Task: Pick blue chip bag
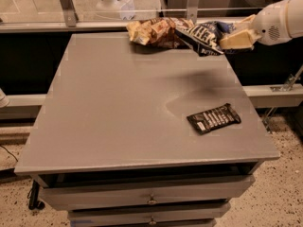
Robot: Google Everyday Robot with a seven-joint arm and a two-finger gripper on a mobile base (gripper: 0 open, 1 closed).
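The blue chip bag (202, 36) is dark navy with white lettering. It hangs in the air above the far right of the grey table (118, 108), clear of the surface. My gripper (233, 38), with cream-coloured fingers, is shut on the bag's right end. The white arm reaches in from the right edge of the view. The bag's left tip overlaps the yellow-brown chip bag in the view.
A yellow-brown chip bag (152, 31) lies at the table's far edge. A flat black packet (214, 118) lies near the right front. Drawers (151, 200) sit below the tabletop. A glass rail runs behind the table.
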